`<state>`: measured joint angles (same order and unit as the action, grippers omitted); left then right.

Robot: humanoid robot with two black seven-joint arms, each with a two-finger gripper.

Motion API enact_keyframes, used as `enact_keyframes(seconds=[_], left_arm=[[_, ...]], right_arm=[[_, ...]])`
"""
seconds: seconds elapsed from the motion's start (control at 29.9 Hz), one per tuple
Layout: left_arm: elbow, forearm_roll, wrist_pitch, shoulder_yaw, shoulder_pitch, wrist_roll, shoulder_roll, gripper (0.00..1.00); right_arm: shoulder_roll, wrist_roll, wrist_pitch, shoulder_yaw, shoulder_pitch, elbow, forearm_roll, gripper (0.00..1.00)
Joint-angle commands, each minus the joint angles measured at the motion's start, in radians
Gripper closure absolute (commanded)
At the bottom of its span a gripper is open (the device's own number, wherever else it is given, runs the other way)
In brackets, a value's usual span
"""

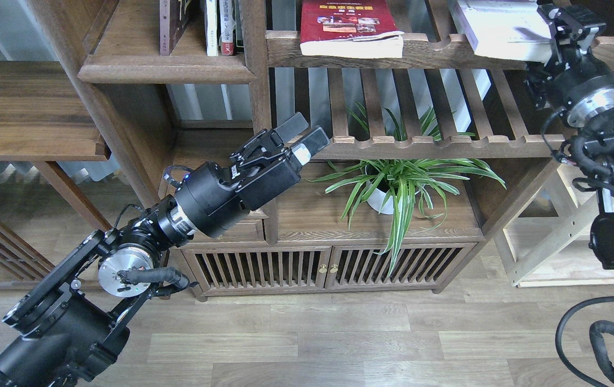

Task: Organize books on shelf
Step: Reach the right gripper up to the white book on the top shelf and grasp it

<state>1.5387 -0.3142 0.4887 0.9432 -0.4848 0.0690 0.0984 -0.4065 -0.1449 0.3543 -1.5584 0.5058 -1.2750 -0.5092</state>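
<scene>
A red book (347, 21) with a yellow title lies flat on the upper slatted rack. A white book (500, 27) lies flat on that rack further right. A maroon-brown book (174, 27) and thin upright books (220, 27) stand on the solid dark-brown shelf (167, 69) at upper left. My left gripper (305, 133) is open and empty, in front of the bookcase post, below the shelf and the red book. My right gripper (553, 32) is at the white book's right edge. Its fingers are dark and cannot be told apart.
A lower slatted rack (436, 142) runs under the books. A spider plant in a white pot (393, 185) stands on a cabinet with slatted doors (323, 269). A pale wood unit (549, 258) is at the right. Another dark shelf (27, 107) is at the left.
</scene>
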Motion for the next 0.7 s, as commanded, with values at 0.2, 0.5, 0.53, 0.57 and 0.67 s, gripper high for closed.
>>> enact_keyframes(seconds=[0.2,0.5,0.53,0.57,0.67], left_arm=[[0.001,0.001,0.000,0.011,0.006,-0.001,0.012,0.01],[0.000,0.003,0.000,0.016,0.008,-0.002,0.015,0.01],[0.000,0.003,0.000,0.014,0.008,-0.001,0.015,0.01],[0.000,0.003,0.000,0.014,0.008,-0.001,0.015,0.01],[0.001,0.003,0.000,0.014,0.008,-0.001,0.015,0.01]], right_arm=[[0.020,0.004,0.009,0.003,0.002,0.002,-0.003,0.52],[0.035,0.013,-0.008,-0.011,0.004,0.011,-0.003,0.79],[0.044,0.013,-0.011,-0.014,0.004,0.011,-0.003,0.82],[0.051,0.013,-0.018,-0.022,0.004,0.013,-0.003,0.86],[0.073,0.013,-0.040,-0.046,0.004,0.017,-0.003,0.94]])
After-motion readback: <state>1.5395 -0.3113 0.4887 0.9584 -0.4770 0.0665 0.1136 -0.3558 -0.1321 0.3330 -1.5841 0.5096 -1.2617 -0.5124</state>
